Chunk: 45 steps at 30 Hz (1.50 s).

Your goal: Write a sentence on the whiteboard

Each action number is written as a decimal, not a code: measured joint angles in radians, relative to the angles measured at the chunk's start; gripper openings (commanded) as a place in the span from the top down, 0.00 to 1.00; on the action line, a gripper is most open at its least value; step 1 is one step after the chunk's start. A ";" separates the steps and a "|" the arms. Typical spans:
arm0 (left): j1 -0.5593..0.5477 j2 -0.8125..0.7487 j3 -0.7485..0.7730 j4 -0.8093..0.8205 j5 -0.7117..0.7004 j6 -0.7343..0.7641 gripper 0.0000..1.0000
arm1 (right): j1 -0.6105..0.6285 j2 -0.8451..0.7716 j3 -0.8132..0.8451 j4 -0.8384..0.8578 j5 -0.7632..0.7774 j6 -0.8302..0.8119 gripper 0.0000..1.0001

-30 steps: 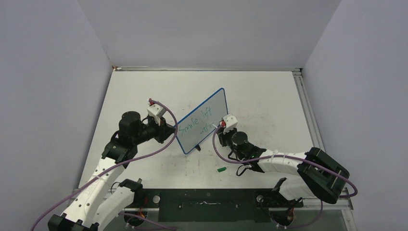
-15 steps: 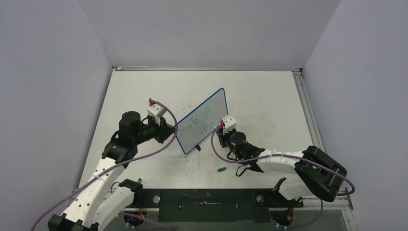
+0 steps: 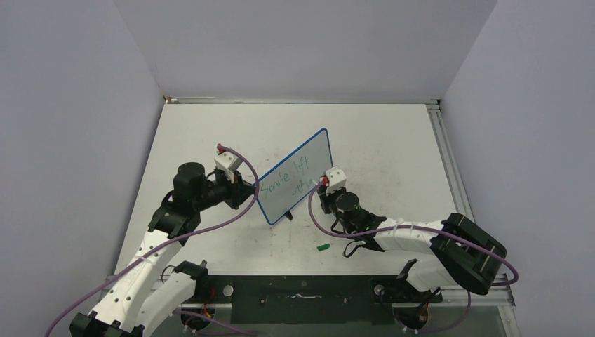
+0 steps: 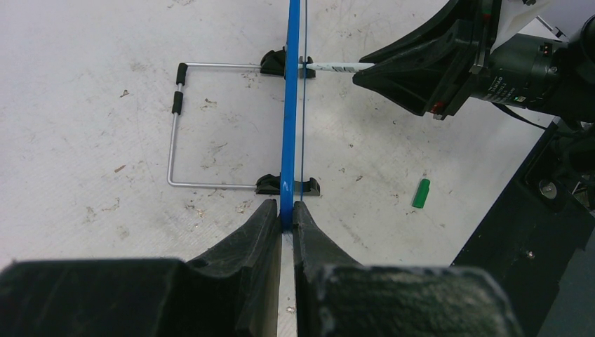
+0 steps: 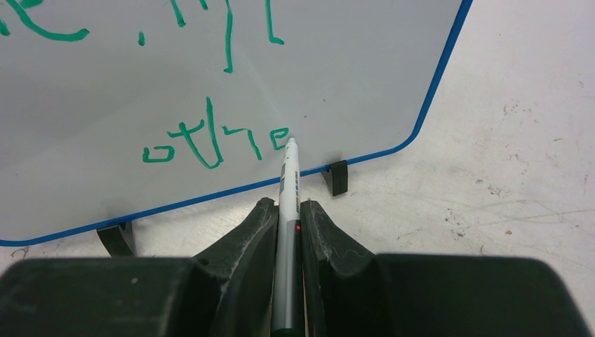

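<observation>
- The tabletop (image 3: 393,140) on my feed is white and pretty scuffed, with grey smudges and little specks all over.
- The whiteboard (image 3: 312,151) stands roughly mid-tabletop, on edge and set diagonally. It looks upright and sits on small black feet (image 5: 337,177).
- A thin wire stand (image 4: 171,147) with a couple of black sleeves lies flat on the surface on the board's back side, joined at the feet.
- One small green cap (image 4: 421,192) lies loose on the near side, apart from the board.

The right gripper (image 5: 286,210) clamps a marker (image 5: 288,203), its tip touching green writing (image 5: 214,137) on the whiteboard (image 5: 351,84).
</observation>
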 measured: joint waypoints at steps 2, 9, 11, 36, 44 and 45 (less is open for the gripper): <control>0.000 0.000 0.000 0.000 0.000 0.000 1.00 | 0.000 -0.010 -0.001 0.000 0.001 0.000 0.95; 0.000 0.000 0.000 0.000 0.000 0.000 1.00 | 0.000 -0.106 -0.035 0.014 0.001 -0.001 0.95; 0.000 0.000 0.000 0.000 0.000 0.000 1.00 | 0.001 -0.115 -0.037 0.021 0.001 -0.002 0.95; 0.000 0.000 0.000 0.000 0.000 0.000 1.00 | 0.005 -0.039 -0.016 0.060 -0.012 -0.006 0.95; 0.000 0.000 0.000 0.001 0.000 0.000 1.00 | 0.006 -0.022 -0.007 0.062 -0.007 -0.008 0.95; 0.000 0.000 0.000 0.001 0.000 0.000 1.00 | 0.006 -0.022 -0.007 0.062 -0.004 -0.008 0.95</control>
